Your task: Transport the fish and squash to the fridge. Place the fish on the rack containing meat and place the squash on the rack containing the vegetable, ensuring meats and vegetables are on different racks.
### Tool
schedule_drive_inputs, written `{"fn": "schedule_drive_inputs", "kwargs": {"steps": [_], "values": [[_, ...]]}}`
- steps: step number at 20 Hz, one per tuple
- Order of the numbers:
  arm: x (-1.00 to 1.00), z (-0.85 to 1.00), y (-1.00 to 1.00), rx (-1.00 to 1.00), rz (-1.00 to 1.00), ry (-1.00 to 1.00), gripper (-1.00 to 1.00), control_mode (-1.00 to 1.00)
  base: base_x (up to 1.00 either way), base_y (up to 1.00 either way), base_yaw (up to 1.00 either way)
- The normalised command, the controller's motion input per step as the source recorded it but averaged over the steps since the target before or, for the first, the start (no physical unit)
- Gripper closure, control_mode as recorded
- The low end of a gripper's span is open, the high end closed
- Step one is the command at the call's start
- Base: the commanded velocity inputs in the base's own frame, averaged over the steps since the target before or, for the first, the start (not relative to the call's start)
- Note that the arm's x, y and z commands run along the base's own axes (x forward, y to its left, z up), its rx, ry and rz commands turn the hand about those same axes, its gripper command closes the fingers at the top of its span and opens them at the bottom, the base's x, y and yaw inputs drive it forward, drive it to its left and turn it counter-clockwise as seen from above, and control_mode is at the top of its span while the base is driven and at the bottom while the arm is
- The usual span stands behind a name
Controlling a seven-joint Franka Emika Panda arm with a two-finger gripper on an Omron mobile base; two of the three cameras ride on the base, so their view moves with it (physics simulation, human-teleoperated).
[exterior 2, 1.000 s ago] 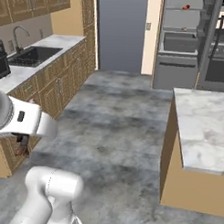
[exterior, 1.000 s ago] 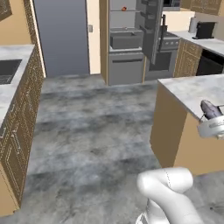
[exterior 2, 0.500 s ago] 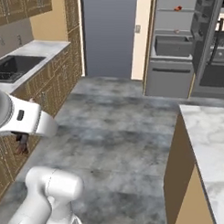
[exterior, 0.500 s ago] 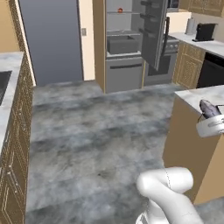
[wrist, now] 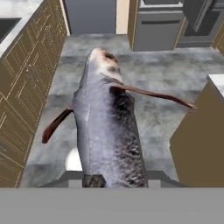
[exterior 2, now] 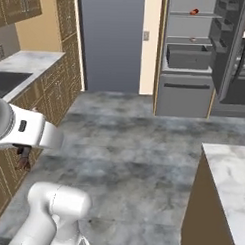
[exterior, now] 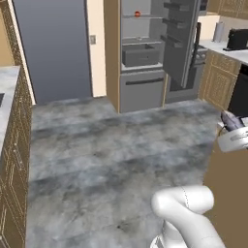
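Observation:
A long grey fish [wrist: 107,131] with reddish fins lies lengthwise between my fingers, and my gripper [wrist: 113,181] is shut on it near the tail. From the left base view the gripper [exterior: 228,127] hangs at the right edge with the fish's end [exterior: 231,120] sticking up. From the right base view it sits under my forearm, gripper [exterior 2: 23,155]. Ahead stands the open fridge [exterior: 145,53] [exterior 2: 189,57]. The dark red vegetable [exterior: 137,14] [exterior 2: 194,12] rests on its upper rack. A small pale item, perhaps the meat [exterior 2: 193,40], lies one rack lower. The squash is out of view.
The fridge door [exterior: 181,41] swings open to the right. A grey drawer bin [exterior 2: 189,56] sits on a shelf. An island counter [exterior 2: 228,173] stands close on my right, wooden cabinets with a sink counter [exterior 2: 26,76] on my left. Grey floor [exterior: 111,145] lies between.
The base has driven forward and turned, so the fridge is nearer in both base views and more central in the right one. The fish stays in my grip and the arm holds its pose.

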Motion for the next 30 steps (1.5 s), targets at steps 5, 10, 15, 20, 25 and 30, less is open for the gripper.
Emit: {"fn": "schedule_drive_inputs", "kwargs": {"steps": [5,10,15,20,25,30], "values": [[0.0,0.0,0.0,0.0,0.0,0.0,1.0,1.0,1.0,-0.16,0.0],[0.0,0.0,0.0,0.0,0.0,0.0,1.0,1.0,1.0,-0.14,-0.01],[0.0,0.0,0.0,0.0,0.0,0.0,1.0,1.0,1.0,-0.3,0.0],[0.0,0.0,0.0,0.0,0.0,0.0,1.0,1.0,1.0,-0.45,0.0],[0.0,0.0,0.0,0.0,0.0,0.0,1.0,1.0,1.0,-0.55,0.0],[0.0,0.0,0.0,0.0,0.0,0.0,1.0,1.0,1.0,-0.18,0.0]]}}
